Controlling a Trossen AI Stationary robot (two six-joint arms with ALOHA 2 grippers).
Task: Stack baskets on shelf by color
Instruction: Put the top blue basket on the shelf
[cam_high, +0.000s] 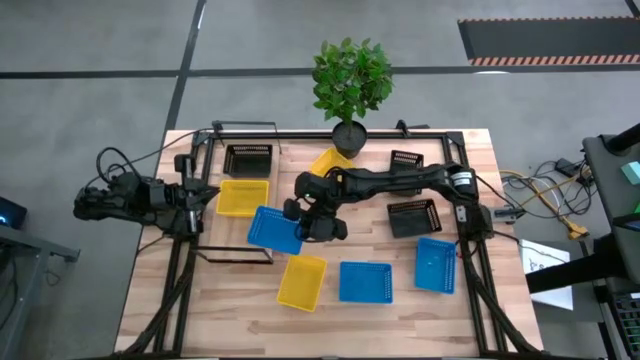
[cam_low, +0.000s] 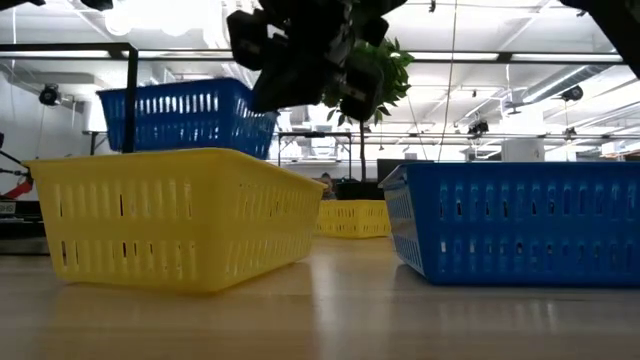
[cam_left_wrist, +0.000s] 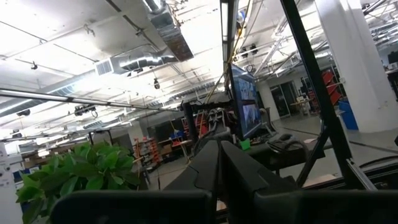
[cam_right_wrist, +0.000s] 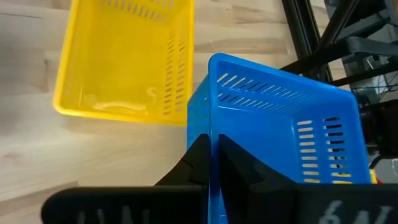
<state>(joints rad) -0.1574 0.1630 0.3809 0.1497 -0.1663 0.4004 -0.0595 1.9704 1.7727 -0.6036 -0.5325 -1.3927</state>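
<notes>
The right gripper (cam_high: 305, 222) grips the wall of a blue basket (cam_high: 275, 229), clenched on its rim and holding it clear above the tabletop (cam_high: 230, 310), tilted, long axis running diagonally, the basket extending toward the left arm's side. A yellow basket (cam_high: 302, 282) lies just beside. The left gripper (cam_left_wrist: 219, 163) waits at the table's left edge, fingers pressed together
</notes>
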